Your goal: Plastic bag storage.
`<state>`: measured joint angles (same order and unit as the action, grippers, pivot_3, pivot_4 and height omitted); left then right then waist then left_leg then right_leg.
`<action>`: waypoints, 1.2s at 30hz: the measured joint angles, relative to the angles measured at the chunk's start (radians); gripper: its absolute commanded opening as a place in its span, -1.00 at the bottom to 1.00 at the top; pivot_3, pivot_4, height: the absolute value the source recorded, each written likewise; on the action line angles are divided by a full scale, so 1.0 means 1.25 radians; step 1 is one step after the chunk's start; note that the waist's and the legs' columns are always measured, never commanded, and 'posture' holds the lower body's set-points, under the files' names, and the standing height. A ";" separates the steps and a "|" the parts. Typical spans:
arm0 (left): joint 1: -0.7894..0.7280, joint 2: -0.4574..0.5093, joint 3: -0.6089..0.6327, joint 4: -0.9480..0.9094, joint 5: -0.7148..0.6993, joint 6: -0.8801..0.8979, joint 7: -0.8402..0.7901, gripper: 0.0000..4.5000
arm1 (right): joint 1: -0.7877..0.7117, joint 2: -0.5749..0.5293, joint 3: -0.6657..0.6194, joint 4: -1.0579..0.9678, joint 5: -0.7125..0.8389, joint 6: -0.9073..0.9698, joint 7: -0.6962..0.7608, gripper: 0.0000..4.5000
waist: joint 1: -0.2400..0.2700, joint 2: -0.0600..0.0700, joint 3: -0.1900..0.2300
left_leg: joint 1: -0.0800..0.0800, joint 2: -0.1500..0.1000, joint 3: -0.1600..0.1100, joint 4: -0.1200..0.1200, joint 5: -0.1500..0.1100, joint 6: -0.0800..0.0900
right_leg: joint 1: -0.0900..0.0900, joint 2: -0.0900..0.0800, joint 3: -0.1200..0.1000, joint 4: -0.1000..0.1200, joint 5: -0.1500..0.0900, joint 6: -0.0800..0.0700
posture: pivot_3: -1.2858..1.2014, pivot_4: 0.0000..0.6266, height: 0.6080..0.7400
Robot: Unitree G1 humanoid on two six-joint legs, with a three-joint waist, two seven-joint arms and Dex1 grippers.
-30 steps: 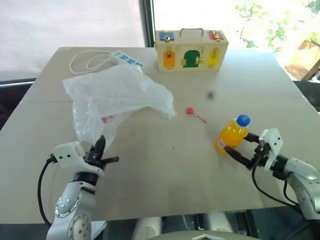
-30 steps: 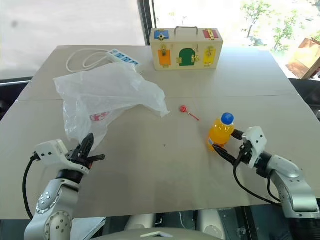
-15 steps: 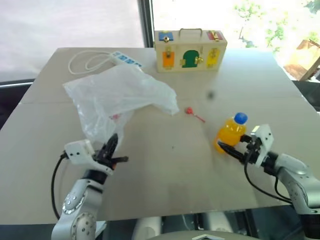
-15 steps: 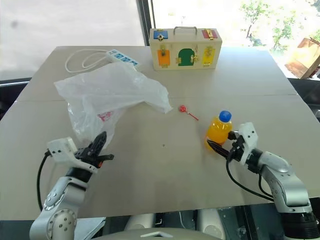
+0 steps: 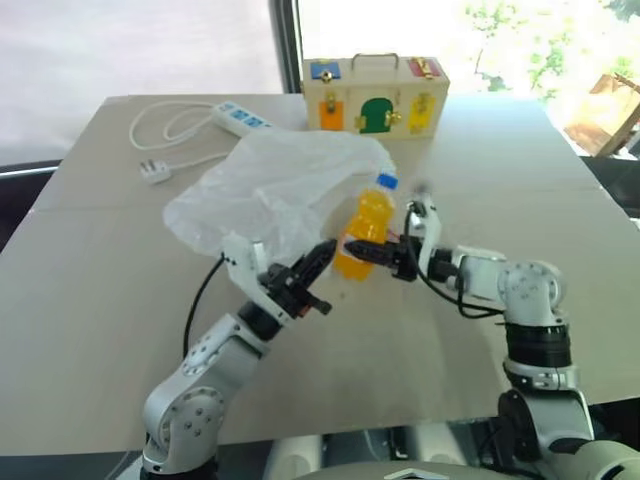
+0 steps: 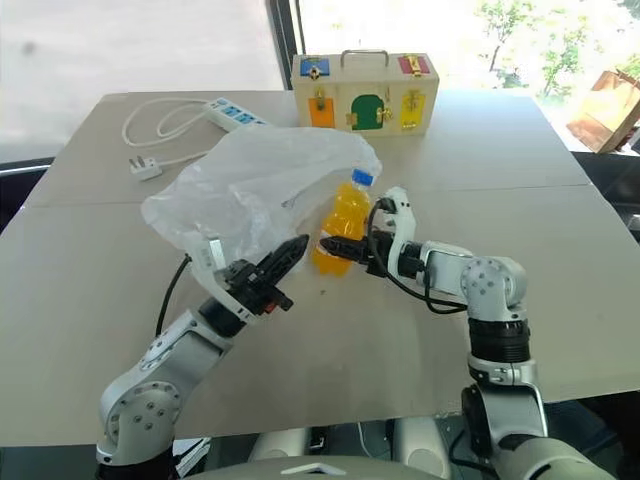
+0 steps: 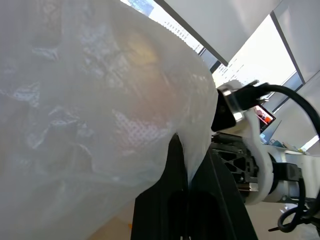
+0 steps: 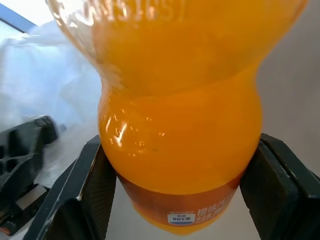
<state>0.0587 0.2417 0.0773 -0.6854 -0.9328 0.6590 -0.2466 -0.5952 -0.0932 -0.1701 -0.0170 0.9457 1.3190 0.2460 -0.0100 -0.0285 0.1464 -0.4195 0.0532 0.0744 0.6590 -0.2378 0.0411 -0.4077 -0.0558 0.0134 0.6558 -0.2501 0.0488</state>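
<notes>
Now, from left to right:
Power strip (image 5: 244, 116): seen with its white cable at the far left of the table (image 5: 90, 300), well apart from the work.
Plastic bag (image 5: 270, 185): lifted off the surface and pulled toward the table's middle; a second ago it lay slumped further left. Its near edge is pinched low, and the rest billows up and back.
Left gripper (image 6: 285, 256): jaws pressed together on a fold of the bag's edge, as the left wrist view shows; it has been carried in from the near-left edge and raised.
Orange bottle (image 5: 366, 220): clamped at its waist and brought from the right side of the table to the bag, tilted, its blue cap against the film. The cap is not yet inside the mouth.
Right gripper (image 5: 358, 249): jaws closed around the bottle's body, one finger on each side.
Wooden latch box (image 5: 376, 82): at the far edge, untouched.
Meaning: the two arms have been brought together, so the bag appears held ready for the bottle, with insertion judged as the step in hand.
</notes>
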 measured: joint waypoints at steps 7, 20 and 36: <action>0.073 0.103 -0.040 -0.048 -0.076 0.041 -0.082 -1.00 | -0.184 0.174 -0.199 0.287 0.091 0.076 -0.208 0.31 | -0.009 0.004 0.003 | 0.000 0.001 0.001 0.000 0.000 0.000 | -0.003 0.002 0.001 0.004 0.000 0.000 | 0.03 -0.52 0.98; 0.181 0.200 -0.037 -0.067 -0.086 0.024 -0.151 -1.00 | -0.313 0.186 -0.292 0.507 0.111 -0.038 -0.311 0.82 | -0.024 0.006 0.004 | -0.006 0.001 0.000 0.000 0.000 0.000 | -0.006 0.001 0.000 0.001 0.000 0.000 | 0.03 -0.52 0.98; 0.162 0.155 0.008 -0.046 -0.128 -0.007 -0.112 -1.00 | -0.320 0.186 -0.145 0.450 0.098 -0.101 -0.294 0.98 | -0.026 0.007 0.004 | -0.009 0.002 0.000 0.000 0.000 0.000 | -0.010 0.001 0.000 0.001 0.000 0.000 | 0.03 -0.52 0.98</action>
<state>0.2615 0.4355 0.0871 -0.7435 -1.0923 0.6503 -0.3871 -0.9956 0.1398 -0.3512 0.5454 1.0686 1.1923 -0.1220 -0.0425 -0.0201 0.1515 -0.4302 0.0558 0.0740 0.6592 -0.2375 0.0406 -0.4197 -0.0542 0.0134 0.6577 -0.2500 0.0489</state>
